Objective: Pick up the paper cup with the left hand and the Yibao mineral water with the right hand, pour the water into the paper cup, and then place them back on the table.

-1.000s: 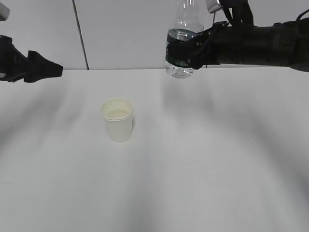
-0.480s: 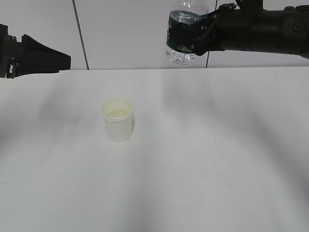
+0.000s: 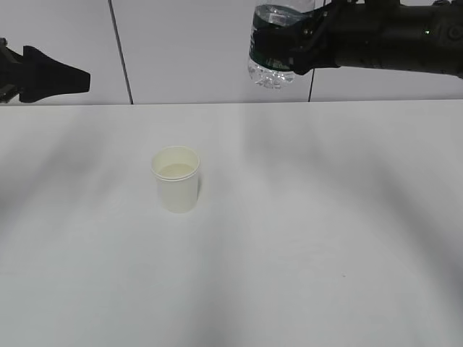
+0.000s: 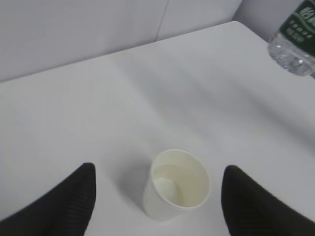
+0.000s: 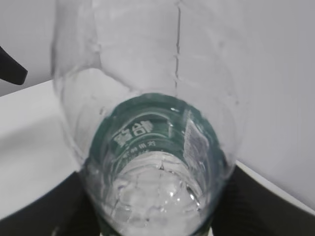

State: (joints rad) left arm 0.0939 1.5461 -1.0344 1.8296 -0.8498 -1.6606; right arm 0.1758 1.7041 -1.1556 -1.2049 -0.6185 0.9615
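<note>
The paper cup stands upright on the white table, left of centre, with a liquid level showing inside it. My left gripper hovers open at the far left, well away from the cup. In the left wrist view the cup sits ahead between the spread fingers, untouched by them. My right gripper is shut on the Yibao mineral water, held upright high above the table's far edge. The right wrist view looks down the bottle towards its base, with water in the bottom; its neck is cut off.
A pale wall with a dark vertical seam rises behind the table. The bottle's lower end shows at the top right corner of the left wrist view.
The right arm has lifted the bottle higher. The left gripper has risen a little at the left edge. The cup has not moved.
</note>
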